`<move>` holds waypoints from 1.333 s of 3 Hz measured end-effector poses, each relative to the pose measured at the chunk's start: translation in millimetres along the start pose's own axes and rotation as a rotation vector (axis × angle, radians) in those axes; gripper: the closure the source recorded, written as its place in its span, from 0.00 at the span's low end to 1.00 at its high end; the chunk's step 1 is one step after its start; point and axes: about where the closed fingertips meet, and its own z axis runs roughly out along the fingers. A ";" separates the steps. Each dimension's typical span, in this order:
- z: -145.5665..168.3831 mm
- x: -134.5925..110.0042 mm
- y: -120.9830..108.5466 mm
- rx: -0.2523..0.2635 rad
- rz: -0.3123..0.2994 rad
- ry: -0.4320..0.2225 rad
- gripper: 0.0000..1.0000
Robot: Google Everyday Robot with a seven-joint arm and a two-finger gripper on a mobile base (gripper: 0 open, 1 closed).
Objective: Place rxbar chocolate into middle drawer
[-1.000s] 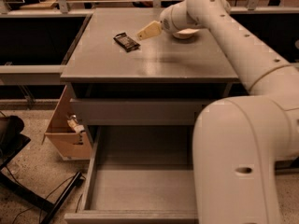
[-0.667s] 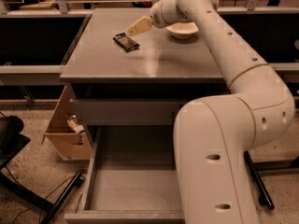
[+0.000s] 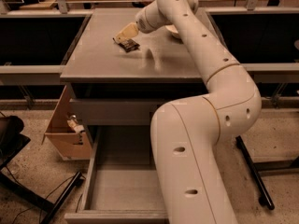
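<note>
The rxbar chocolate [image 3: 128, 45], a small dark flat bar, lies on the grey cabinet top [image 3: 107, 64] at its back middle. My gripper [image 3: 124, 34] is right over the bar's far end, still a few cm above it; the bar still lies flat on the top. The middle drawer [image 3: 122, 190] is pulled open low in front of the cabinet, and its flat grey floor shows with nothing on it. My arm crosses the right half of the view and hides the drawer's right part.
A cream-white bowl [image 3: 171, 30] stands on the top just right of the gripper, mostly behind my arm. A shut drawer front [image 3: 110, 111] sits above the open drawer. An open cardboard box [image 3: 65, 132] stands on the floor at the left, with black chair legs [image 3: 28, 195] nearer to me on its left.
My gripper has moved left from beside the bowl to right over the bar. The arm has swung left with it. The bar has not moved.
</note>
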 end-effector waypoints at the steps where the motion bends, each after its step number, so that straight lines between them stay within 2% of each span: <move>1: 19.0 19.2 -1.0 0.005 0.050 0.055 0.00; 2: 27.2 19.2 0.9 0.004 0.056 0.059 0.16; 3: 32.1 16.7 6.2 -0.006 0.043 0.063 0.40; 4: 38.6 17.5 15.7 -0.031 0.032 0.075 0.69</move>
